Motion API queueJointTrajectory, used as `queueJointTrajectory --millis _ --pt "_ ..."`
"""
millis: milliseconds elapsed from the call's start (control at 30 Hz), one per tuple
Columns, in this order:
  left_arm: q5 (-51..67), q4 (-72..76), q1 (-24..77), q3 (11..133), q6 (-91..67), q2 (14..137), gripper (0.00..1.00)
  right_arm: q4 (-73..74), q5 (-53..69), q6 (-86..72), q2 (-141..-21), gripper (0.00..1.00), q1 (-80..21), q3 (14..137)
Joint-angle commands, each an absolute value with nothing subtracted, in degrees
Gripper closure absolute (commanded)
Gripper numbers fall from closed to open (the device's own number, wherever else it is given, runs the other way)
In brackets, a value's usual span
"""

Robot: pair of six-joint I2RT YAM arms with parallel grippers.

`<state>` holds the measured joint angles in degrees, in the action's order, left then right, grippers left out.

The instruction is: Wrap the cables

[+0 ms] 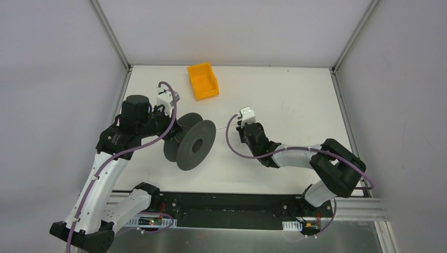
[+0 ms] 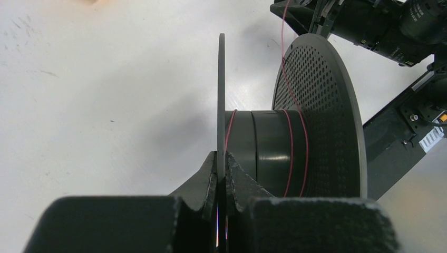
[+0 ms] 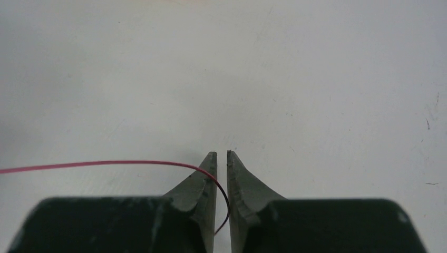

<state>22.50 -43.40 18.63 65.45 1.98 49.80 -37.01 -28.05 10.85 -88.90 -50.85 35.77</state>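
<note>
A black spool (image 1: 190, 141) is held up in the air left of the table's middle. My left gripper (image 1: 175, 125) is shut on the spool's thin near flange (image 2: 221, 95), its fingertips (image 2: 222, 158) pinching the flange's edge. A few turns of the thin red cable (image 2: 291, 153) lie around the spool's core. From there the cable (image 1: 224, 123) runs right to my right gripper (image 1: 241, 125). In the right wrist view the cable (image 3: 105, 163) comes in from the left, crosses the left finger and curls down into the narrow gap of the right gripper (image 3: 222, 154). The jaws stand slightly apart and do not pinch it.
An orange bin (image 1: 203, 80) sits at the back of the white table (image 1: 295, 100). White walls enclose the table on three sides. The right arm's black links (image 2: 369, 21) show beyond the spool's perforated far flange (image 2: 321, 116).
</note>
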Motion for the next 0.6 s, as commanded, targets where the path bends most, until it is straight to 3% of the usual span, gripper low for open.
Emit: queueJointTrajectory --millis 0,133,233,567 --pt "24.5 -41.2 17.9 68.9 0.3 48.5 1.00 -36.7 -28.4 9.3 -88.7 0.86 -49.7 34.7" --pt "24.5 -41.2 17.9 69.1 0.2 48.8 1.00 -36.6 -27.4 9.2 -88.2 0.91 -49.4 34.1" --pt "24.4 -41.1 17.8 69.2 0.2 49.2 1.00 -36.5 -25.8 9.4 -87.8 1.00 -49.2 33.8" --pt "25.8 -37.2 15.3 70.4 -16.0 51.8 1.00 -42.8 -14.1 6.0 -86.0 1.00 -49.4 30.3"
